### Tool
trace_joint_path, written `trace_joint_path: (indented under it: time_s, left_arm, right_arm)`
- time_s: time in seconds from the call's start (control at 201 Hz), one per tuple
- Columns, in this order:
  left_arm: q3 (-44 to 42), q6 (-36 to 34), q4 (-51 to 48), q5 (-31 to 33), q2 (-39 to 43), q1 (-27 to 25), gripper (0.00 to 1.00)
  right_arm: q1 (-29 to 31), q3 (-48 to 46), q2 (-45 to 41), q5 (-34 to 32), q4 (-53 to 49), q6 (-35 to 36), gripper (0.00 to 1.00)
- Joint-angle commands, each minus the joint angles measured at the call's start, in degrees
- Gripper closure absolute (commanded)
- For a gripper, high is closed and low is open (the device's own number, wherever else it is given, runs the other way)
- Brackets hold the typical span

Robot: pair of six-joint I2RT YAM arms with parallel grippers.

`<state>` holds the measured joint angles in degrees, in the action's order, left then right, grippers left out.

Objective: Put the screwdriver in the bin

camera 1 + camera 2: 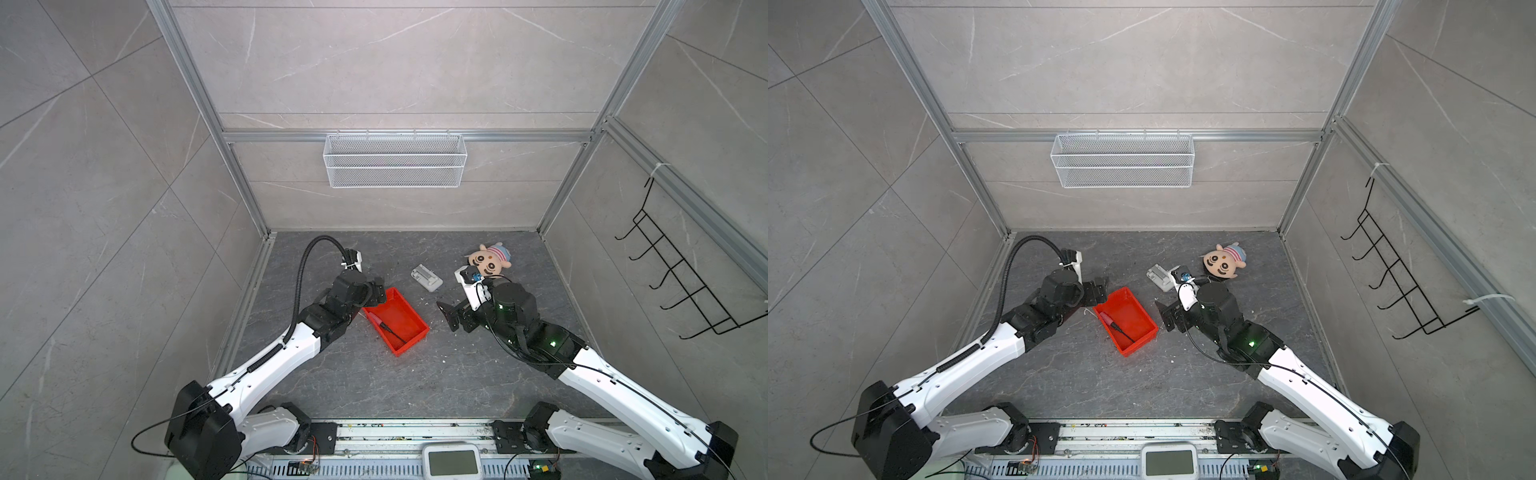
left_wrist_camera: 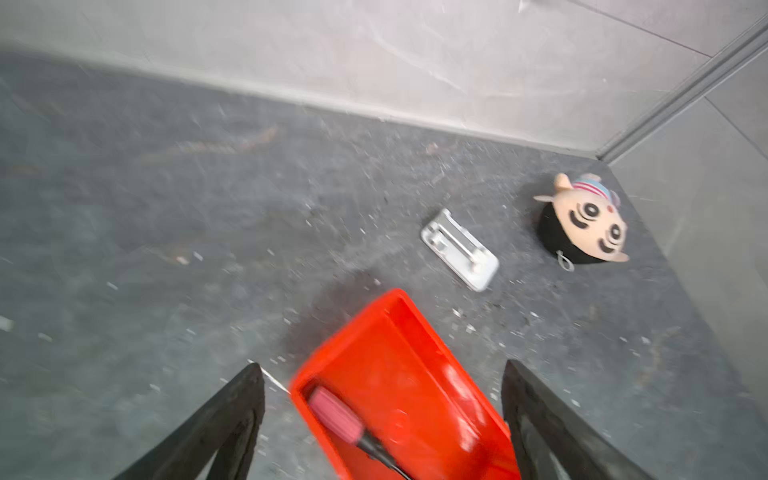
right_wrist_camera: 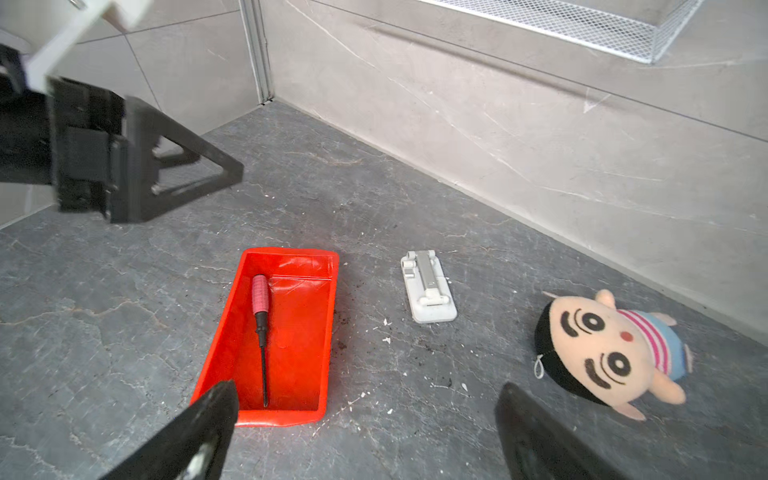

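The left gripper point(image 2: 381, 365) has its two black fingers point(image 2: 232, 415) wide apart and it holds nothing; in the left wrist view, which is a little blurred, the floor of the tray shows between them. In both top views this gripper point(image 1: 376, 291) hangs at the far left corner of the shallow rectangular bright red plastic bin point(image 1: 405, 316), above it and not touching it as far as the right wrist view shows. The small screwdriver point(image 3: 262, 328) with a red handle, a black collar and a thin dark shaft lies flat inside the bin point(image 3: 220, 332), along one of its long walls, with the handle towards the end where the left gripper point(image 3: 216, 164) is and the tip near the opposite short wall. The right gripper point(image 3: 365, 388) is also spread open and empty; it stays high over the dark grey stone-patterned table point(image 1: 374, 382), just beside the right side of the bin and apart from it. Further right, a small grey-white plastic block point(image 3: 428, 291) lies flat on the table near the bin, and beyond it lies a plush doll with a striped shirt, face up. A white wire mesh basket point(image 1: 395, 160) hangs on the back wall, well apart from all this.
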<state>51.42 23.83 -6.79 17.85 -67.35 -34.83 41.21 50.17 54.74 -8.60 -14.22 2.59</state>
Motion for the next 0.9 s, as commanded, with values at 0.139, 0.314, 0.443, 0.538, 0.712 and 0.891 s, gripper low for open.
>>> trace_joint_path:
  time_s: [0.139,0.314,0.443,0.538,0.712,0.891]
  left_arm:
    - [-9.3,-20.1,8.9,-3.0,6.1,9.9,0.01]
    - [-18.5,-26.5,17.4,-7.5,7.2,16.8,0.01]
    - [-24.2,-27.2,23.7,-10.3,6.1,22.5,0.01]
    - [-27.7,-27.2,28.2,-9.4,5.2,26.0,0.01]
    - [-33.2,-25.8,37.2,-9.8,1.9,31.2,0.01]
    - [-34.9,-26.1,46.3,-11.7,-3.2,33.6,0.01]
  right_arm:
    - [-6.2,-9.7,-3.0,-0.9,11.6,0.3,0.01]
    - [-15.4,-18.7,-4.6,1.3,21.6,-1.6,0.01]
    - [-20.1,-26.8,-4.6,0.2,33.4,0.3,0.01]
    - [-23.0,-29.0,-2.7,-0.1,36.3,0.0,0.01]
    - [-27.0,-32.2,2.4,1.1,42.4,-2.0,0.01]
    - [-29.9,-33.1,10.0,1.5,50.4,-3.2,0.01]
